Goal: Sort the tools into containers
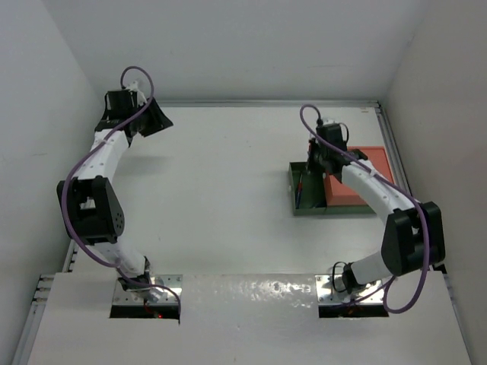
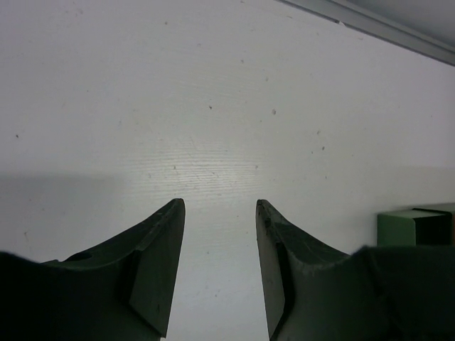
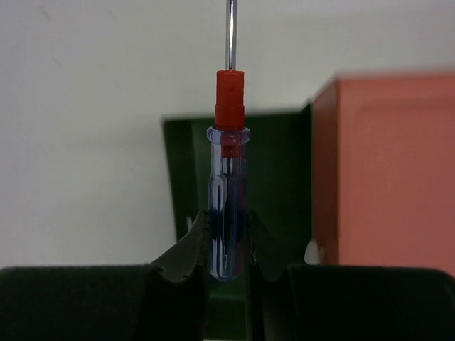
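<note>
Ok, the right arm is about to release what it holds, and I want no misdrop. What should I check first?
1. Right gripper shut on the screwdriver: ok.
2. Screwdriver lined up with the green tray in the right wrist view: ok.
3. Screwdriver apart from the orange-red tray: ok.
4. Left gripper open, empty, away from the trays: ok.
5. Screwdriver tip inside the green tray: cannot tell, the shaft leaves the picture.

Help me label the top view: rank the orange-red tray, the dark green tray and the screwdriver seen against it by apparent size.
1-2. orange-red tray and dark green tray: unsure, the green one is partly covered.
3. screwdriver, smallest by far.
</note>
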Action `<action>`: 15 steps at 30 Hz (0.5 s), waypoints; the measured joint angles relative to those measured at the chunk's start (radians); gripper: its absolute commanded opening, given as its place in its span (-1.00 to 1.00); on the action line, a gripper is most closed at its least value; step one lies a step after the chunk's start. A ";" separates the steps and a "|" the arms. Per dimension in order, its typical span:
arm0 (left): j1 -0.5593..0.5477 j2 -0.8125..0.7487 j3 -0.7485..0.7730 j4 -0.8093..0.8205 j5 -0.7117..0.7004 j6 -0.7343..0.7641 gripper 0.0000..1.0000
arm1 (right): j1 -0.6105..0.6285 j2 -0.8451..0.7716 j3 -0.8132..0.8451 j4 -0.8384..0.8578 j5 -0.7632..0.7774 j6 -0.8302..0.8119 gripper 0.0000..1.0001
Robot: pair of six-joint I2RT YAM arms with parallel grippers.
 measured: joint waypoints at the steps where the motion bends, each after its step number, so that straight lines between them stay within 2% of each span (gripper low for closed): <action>1: 0.006 -0.002 -0.006 0.004 0.000 -0.003 -0.16 | 0.002 0.007 -0.042 -0.016 0.001 0.014 -1.00; 6: 0.027 -0.005 -0.024 0.013 -0.001 -0.017 -0.16 | 0.043 0.014 -0.193 -0.086 0.008 0.064 -1.00; 13: 0.033 -0.045 -0.049 0.018 0.000 -0.021 -0.16 | 0.055 0.007 -0.230 -0.065 0.019 0.107 -1.00; 14: 0.034 -0.050 -0.049 0.020 0.000 -0.021 -0.16 | 0.054 0.013 -0.230 -0.061 0.019 0.113 -0.96; 15: 0.034 -0.056 -0.049 0.023 0.000 -0.021 -0.16 | 0.054 0.019 -0.230 -0.060 0.018 0.117 -0.67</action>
